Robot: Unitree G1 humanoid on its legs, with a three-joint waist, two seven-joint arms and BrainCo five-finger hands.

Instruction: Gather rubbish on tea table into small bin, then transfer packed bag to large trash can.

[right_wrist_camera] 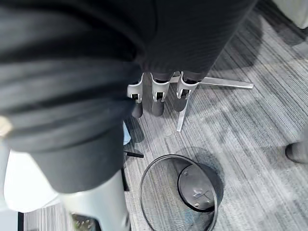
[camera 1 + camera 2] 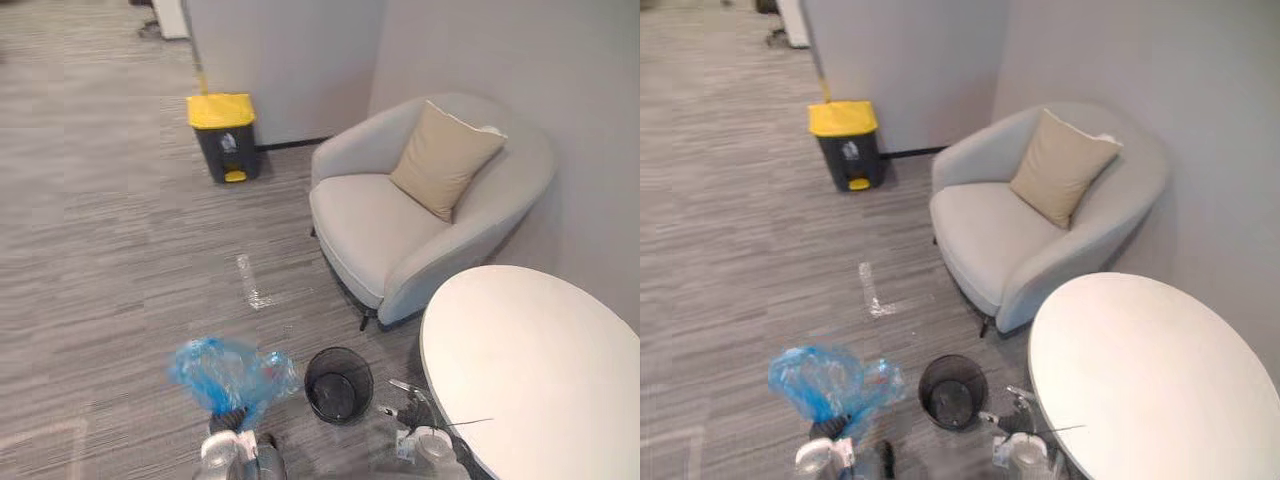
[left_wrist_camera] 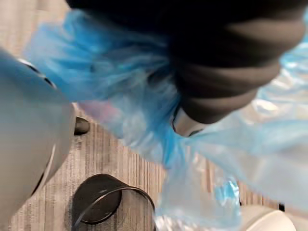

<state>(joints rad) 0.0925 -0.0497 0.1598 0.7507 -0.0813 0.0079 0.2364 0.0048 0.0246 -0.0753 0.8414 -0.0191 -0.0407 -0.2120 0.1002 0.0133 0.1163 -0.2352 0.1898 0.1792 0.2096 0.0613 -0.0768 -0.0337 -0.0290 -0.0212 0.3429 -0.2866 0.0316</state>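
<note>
Left hand point(image 2: 232, 425) is bunched tight round the neck of the blue bag point(image 2: 225, 372), just left of the small bin point(image 2: 338, 384). The yellow-lidded trash can point(image 2: 225, 135) sits well beyond the bin, so it's a left-arm carry I reckon.

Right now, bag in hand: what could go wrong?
1. The blue bag bunches at the left robot hand, grip hidden; it may slip on the way.
2. The large trash can stands far off with its yellow lid shut.
3. The small bin sits close ahead; a step could knock it.
</note>
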